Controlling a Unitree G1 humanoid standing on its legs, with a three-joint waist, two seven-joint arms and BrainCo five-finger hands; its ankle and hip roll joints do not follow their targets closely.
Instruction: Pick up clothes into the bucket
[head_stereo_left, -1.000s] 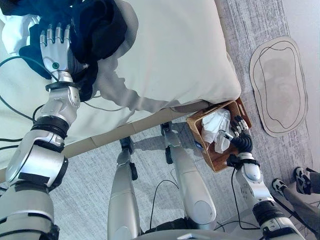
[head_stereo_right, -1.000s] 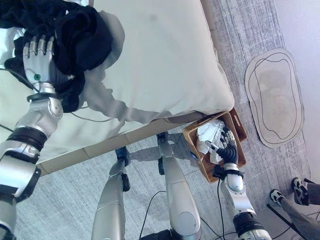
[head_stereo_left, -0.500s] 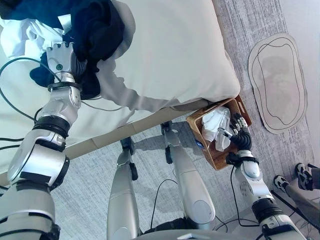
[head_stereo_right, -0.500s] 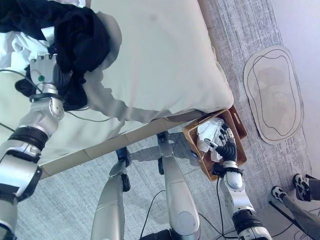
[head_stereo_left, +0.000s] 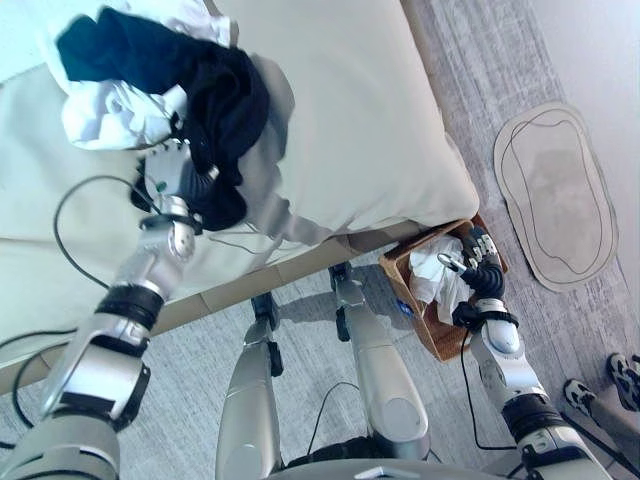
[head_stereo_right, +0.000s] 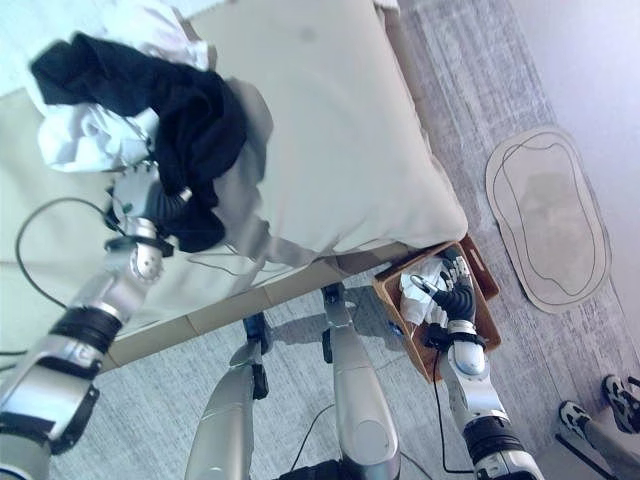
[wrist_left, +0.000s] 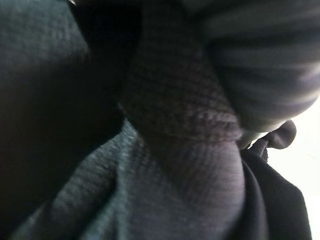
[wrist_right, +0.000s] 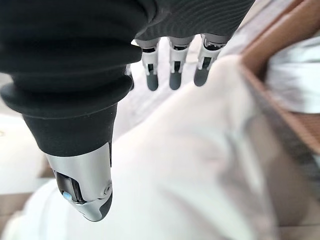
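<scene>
A heap of clothes lies on the bed: a black garment (head_stereo_left: 222, 100) draped over white clothes (head_stereo_left: 105, 112). My left hand (head_stereo_left: 165, 178) sits at the near side of the heap, fingers curled into the black garment (wrist_left: 150, 175), whose dark folds hang round the hand. Beside the bed's corner on the floor stands a brown wicker basket (head_stereo_left: 438, 332) holding white cloth (head_stereo_left: 437, 277). My right hand (head_stereo_left: 482, 276) rests over that white cloth (wrist_right: 190, 165) with straight fingers (wrist_right: 172, 70) and the thumb held apart, gripping nothing.
The bed (head_stereo_left: 360, 120) with its cream cover fills the upper left; its corner overhangs the basket. An oval beige mat (head_stereo_left: 555, 195) lies on the grey carpet to the right. A person's shoes (head_stereo_left: 627, 377) show at the lower right edge.
The camera has shifted. My left hand went from lying flat on the black garment to curling its fingers into it. The right hand stays over the basket.
</scene>
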